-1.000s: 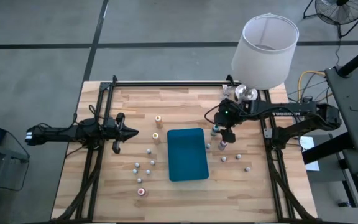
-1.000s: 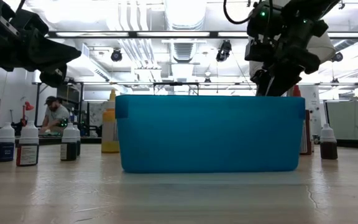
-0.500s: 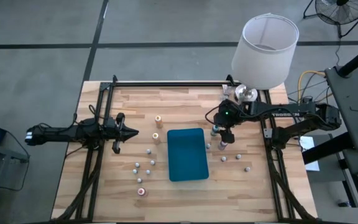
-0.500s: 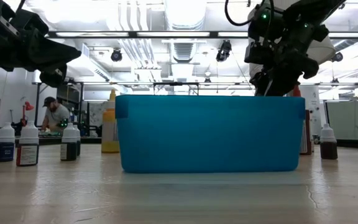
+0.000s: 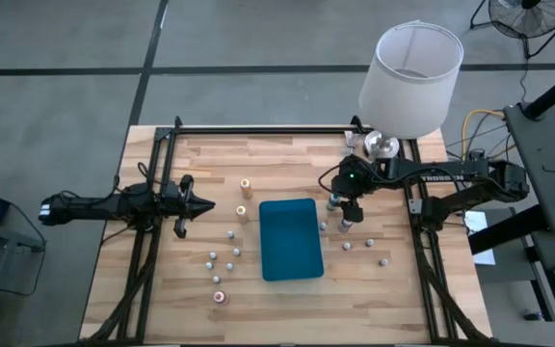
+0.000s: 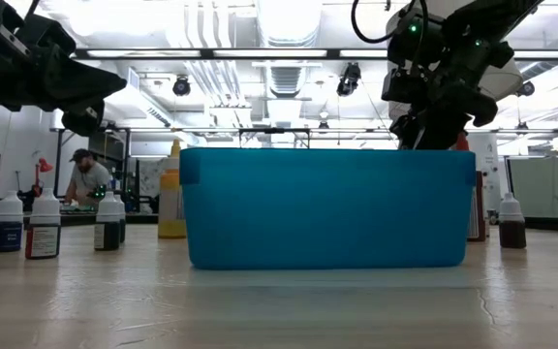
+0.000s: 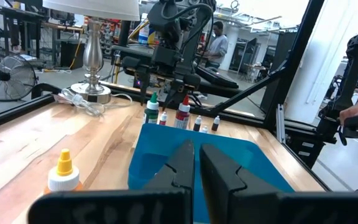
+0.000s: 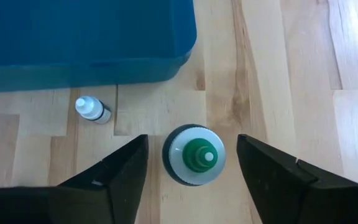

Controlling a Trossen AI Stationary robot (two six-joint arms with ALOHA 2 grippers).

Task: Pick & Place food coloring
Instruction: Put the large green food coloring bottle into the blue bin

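Observation:
The food coloring bottles stand upright, scattered on the wooden table around the teal tray point(image 5: 290, 239). One taller bottle with a green tip point(image 8: 194, 155) stands just off the tray's far right corner. My right gripper point(image 8: 192, 142) hangs open over it, slanting down, one finger on either side of the cap with a gap on both. A tiny whitish bottle point(image 8: 92, 109) stands close by. In the high view my right gripper point(image 5: 341, 205) partly covers the green-tipped bottle. My left gripper point(image 5: 205, 204) waits shut and level at the table's left, its closed fingers point(image 7: 196, 155) pointing toward the tray.
Orange-topped bottles point(image 5: 246, 185) and several small ones point(image 5: 230, 234) stand left of the tray, a magenta-topped one point(image 5: 220, 297) near the front. A red-topped bottle point(image 5: 345, 226) and small ones point(image 5: 368, 243) stand right of it. A white lamp point(image 5: 410, 77) is at the far right corner.

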